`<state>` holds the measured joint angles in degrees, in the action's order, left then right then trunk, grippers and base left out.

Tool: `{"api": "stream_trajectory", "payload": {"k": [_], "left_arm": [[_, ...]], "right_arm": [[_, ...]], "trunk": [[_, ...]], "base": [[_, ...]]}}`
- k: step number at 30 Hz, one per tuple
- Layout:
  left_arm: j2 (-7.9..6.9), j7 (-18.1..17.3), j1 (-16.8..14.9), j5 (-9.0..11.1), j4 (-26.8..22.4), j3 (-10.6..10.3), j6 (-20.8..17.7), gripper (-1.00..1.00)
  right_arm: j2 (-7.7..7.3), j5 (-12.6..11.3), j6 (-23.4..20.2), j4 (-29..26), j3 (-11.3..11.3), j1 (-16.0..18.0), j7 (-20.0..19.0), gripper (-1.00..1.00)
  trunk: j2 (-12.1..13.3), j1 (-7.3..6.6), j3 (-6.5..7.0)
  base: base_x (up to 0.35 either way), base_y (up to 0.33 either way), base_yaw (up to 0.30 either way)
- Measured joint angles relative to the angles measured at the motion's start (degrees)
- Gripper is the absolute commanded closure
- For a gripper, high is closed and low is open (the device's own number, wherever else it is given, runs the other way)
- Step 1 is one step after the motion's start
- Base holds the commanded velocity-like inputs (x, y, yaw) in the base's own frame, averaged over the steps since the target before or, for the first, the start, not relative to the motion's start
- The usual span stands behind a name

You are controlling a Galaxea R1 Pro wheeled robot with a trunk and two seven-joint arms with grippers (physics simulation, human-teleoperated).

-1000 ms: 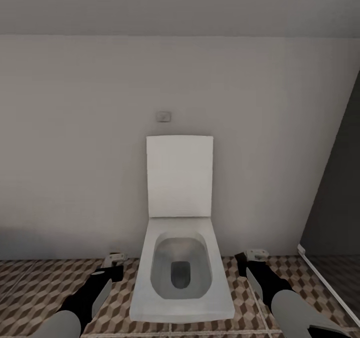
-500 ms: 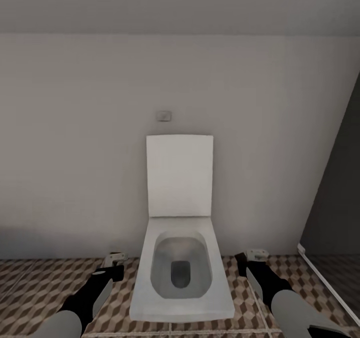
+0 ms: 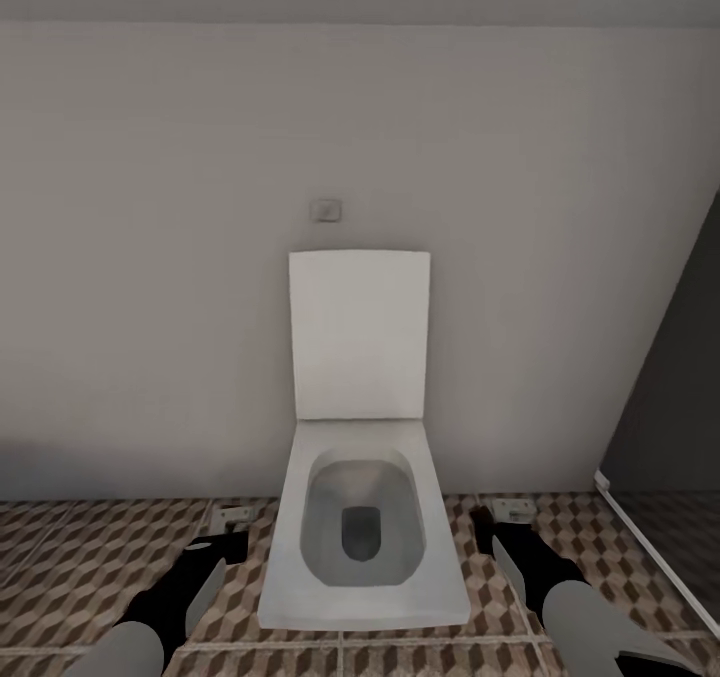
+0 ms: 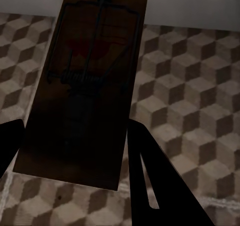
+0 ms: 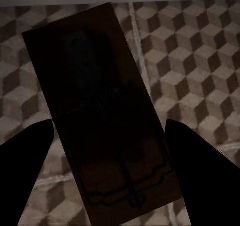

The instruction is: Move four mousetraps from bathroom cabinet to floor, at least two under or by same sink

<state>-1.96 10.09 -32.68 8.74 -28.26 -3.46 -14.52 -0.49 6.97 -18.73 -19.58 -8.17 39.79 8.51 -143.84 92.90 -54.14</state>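
Note:
In the left wrist view a dark-brown mousetrap [image 4: 82,85] with a wire spring sits between the black fingers [image 4: 155,186] of my left gripper [image 4: 75,128], which is shut on it above the cube-patterned bathroom floor [image 4: 190,75]. The right wrist view has a second mousetrap [image 5: 105,110], and my right gripper [image 5: 109,123] is shut on it over the same tiles [image 5: 190,50]. In the head view the left gripper [image 3: 228,525] and the right gripper [image 3: 505,513] hang low on either side of a toilet. The cabinet and the sink are out of view.
A white toilet [image 3: 360,557] with its lid up stands straight ahead against a plain grey wall [image 3: 150,307], a flush button [image 3: 325,210] above it. A dark panel [image 3: 670,407] with a white base rail closes off the right side. Tiled floor [image 3: 80,557] lies on both sides.
The whole head view has shifted: the wall's top edge and the toilet sit higher in the picture and more floor shows. Both arms keep their places, and the earlier head frames do not show their grip.

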Motion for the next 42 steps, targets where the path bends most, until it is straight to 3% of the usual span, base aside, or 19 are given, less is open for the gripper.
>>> {"api": "stream_trajectory", "payload": {"k": [20, 30, 42], "left_arm": [[-0.09, 0.1, 0.0, 0.06, 0.0, 0.39, 0.25, 1.0], [-0.1, 0.42, 0.0, 0.07, 0.13, 0.45, 0.48, 1.0], [-0.09, 0.46, 0.0, 0.07, 0.18, 0.39, 0.6, 1.0]], "right_arm": [[-0.05, -0.16, -1.1, 0.18, -0.08, 0.0, -0.05, 1.0], [-1.13, -0.17, -3.82, 0.44, -0.09, 0.0, 0.29, 1.0], [-1.11, 0.56, -4.4, 0.0, 0.33, 0.0, -0.08, 1.0]], "trunk": [[-0.27, 0.52, -4.44], [-0.41, 0.77, -6.65], [-0.57, 1.08, -9.31]], "base": [[0.0, 0.0, 0.0], [0.0, 0.0, 0.0], [0.0, 0.0, 0.0]]}}
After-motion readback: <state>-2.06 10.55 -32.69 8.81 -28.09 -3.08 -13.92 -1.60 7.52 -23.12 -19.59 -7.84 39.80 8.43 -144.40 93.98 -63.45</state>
